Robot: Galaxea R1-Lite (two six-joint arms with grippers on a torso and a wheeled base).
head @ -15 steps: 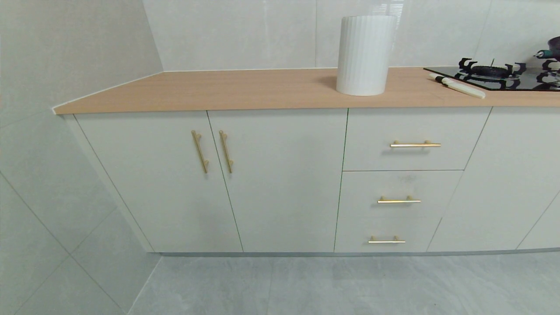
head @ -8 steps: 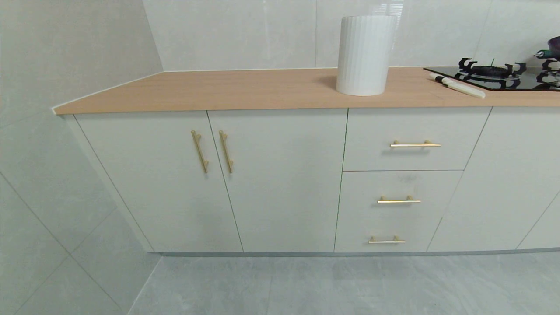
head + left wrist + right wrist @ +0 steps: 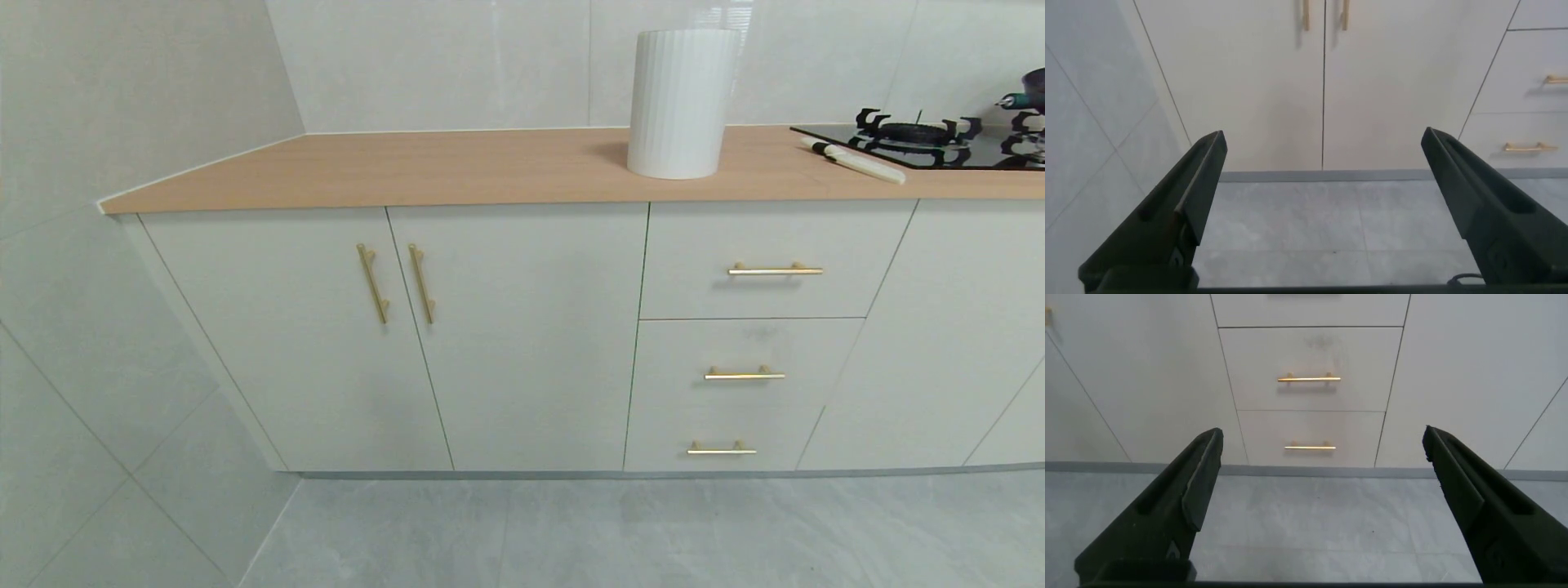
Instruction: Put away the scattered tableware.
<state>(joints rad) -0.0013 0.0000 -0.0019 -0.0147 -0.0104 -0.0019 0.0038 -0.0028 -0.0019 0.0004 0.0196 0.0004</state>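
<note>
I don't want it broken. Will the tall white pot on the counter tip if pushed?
Possibly: the tall white pot is taller than wide, so a high push may tip it. It looks ceramic, probably heavy and breakable.

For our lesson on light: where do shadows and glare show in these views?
Head view: the white ribbed cylinder casts a soft shadow leftward on the wooden countertop; glare marks the glossy wall tile above it. Left wrist view: the open left claw looks dark against the pale floor.
</note>
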